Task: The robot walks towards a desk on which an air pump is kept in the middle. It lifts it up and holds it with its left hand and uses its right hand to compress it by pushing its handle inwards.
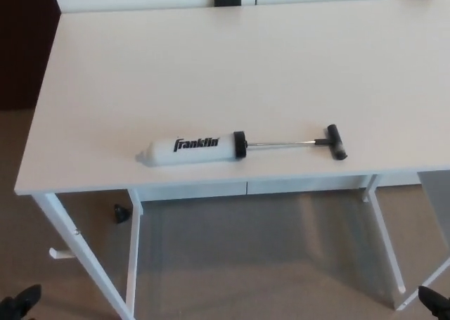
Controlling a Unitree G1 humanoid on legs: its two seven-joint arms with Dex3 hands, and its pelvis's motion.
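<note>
Head view, looking down on one white surface (140, 74) with one air pump (242, 146) lying on its side close to the near edge. Pump body (190, 150): white cylinder with dark lettering, tapered nozzle end pointing to picture left, black collar at the other end. Beyond the collar, a thin metal rod (281, 143) runs out to a black T-handle (335, 141); the rod shows at full length, so the pump reads as extended and not yet compressed. The flat, sideways lie suits the task: the body falls on the left-arm side of the pump and the handle on the right-arm side, so each hand would meet its own part. Below the pump, white desk legs (84, 264) and beige carpet; a small dark object (122, 214) sits on the floor under the surface, too small to identify. Left hand (20, 302): only a dark tip at the bottom corner, well below and apart from the pump; whether its fingers are apart or together cannot be told. Right hand (436, 302): likewise a dark sliver at the opposite corner, finger state not discernible. Neither touches anything. Status, as a judgement: approach stage, pump untouched.
</note>
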